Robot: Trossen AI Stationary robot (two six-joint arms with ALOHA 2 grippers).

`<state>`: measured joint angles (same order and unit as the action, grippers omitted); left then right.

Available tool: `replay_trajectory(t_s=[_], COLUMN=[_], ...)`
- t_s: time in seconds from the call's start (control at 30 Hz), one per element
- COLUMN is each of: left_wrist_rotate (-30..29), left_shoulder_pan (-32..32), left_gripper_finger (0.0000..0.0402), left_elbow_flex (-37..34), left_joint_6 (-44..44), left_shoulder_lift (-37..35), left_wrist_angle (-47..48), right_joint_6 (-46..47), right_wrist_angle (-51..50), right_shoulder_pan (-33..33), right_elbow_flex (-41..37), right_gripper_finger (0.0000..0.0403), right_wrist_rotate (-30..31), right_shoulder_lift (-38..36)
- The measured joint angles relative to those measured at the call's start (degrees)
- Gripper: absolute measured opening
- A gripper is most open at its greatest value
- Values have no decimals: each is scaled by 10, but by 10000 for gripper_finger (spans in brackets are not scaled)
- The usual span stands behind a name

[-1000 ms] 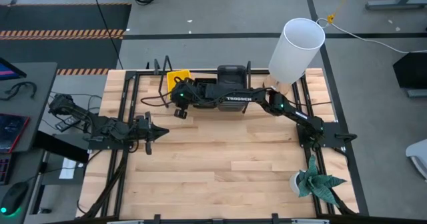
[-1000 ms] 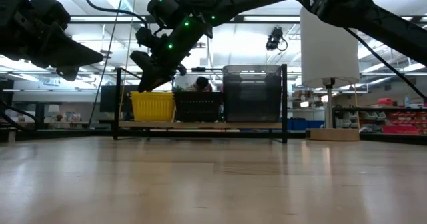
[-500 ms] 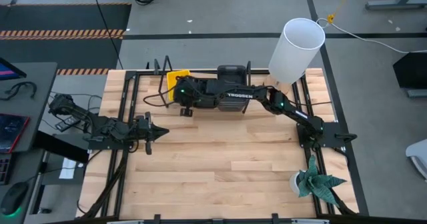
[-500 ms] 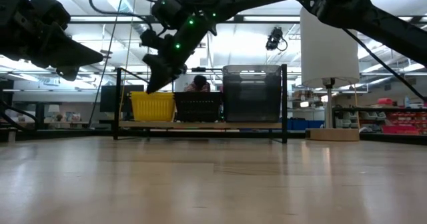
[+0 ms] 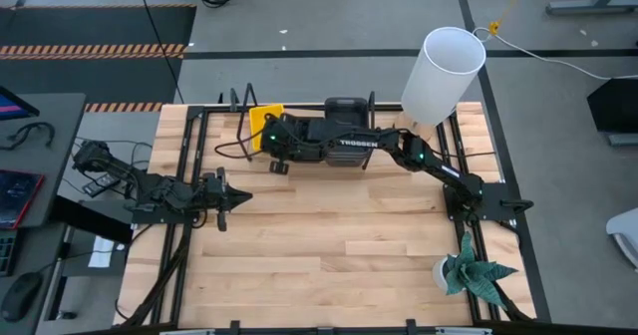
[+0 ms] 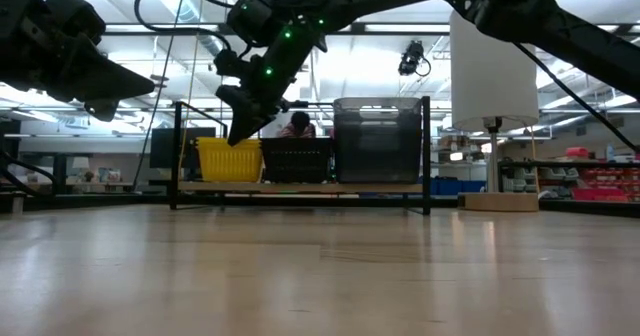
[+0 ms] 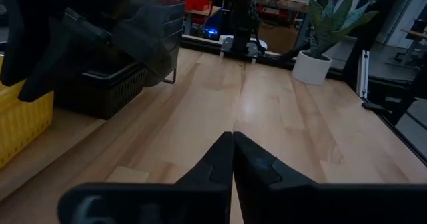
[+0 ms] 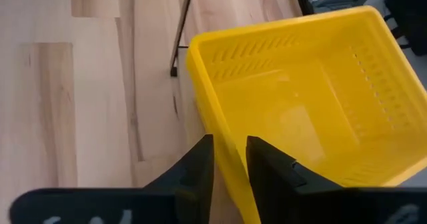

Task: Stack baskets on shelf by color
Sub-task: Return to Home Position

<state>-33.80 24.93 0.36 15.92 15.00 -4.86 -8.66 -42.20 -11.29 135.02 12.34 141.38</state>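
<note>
Overhead, the right arm point(image 5: 339, 144) largely covers the shelf's point(image 6: 300, 187) black baskets point(image 6: 296, 159).

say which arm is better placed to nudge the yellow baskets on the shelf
Right, probably. The right gripper hangs open close over the yellow baskets on the shelf; the left gripper waits shut at the table's left side, well away.

High cam looking straight down on whole table point(image 5: 329, 245). Low cam sitting at tabletop height, facing shelf point(image 6: 300, 187). My right wrist cam hanging close over yellow basket point(image 8: 300, 111); left wrist cam catching it side-on.
</note>
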Motion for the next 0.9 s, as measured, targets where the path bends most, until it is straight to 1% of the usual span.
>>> replay_trajectory(t_s=[0.17,0.3,0.4,0.73,0.9], left_wrist_rotate=[0,0,0,0,0], left_shoulder_pan=[0,0,0,0,0], left_gripper_finger=[10,17,21,10,16], left_elbow_flex=[0,0,0,0,0], left_joint_6=[0,0,0,0,0], left_shoulder_lift=[0,0,0,0,0], left_wrist_angle=[0,0,0,0,0], right_joint_6=[1,2,14,18,26], right_wrist_angle=[3,5,7,40,40], right_shoulder_pan=[6,8,7,15,16], right_elbow_flex=[0,0,0,0,0], right_gripper_finger=[72,59,51,43,43], right_wrist_rotate=[0,-3,-18,-45,-50], right_shoulder_lift=[0,0,0,0,0])
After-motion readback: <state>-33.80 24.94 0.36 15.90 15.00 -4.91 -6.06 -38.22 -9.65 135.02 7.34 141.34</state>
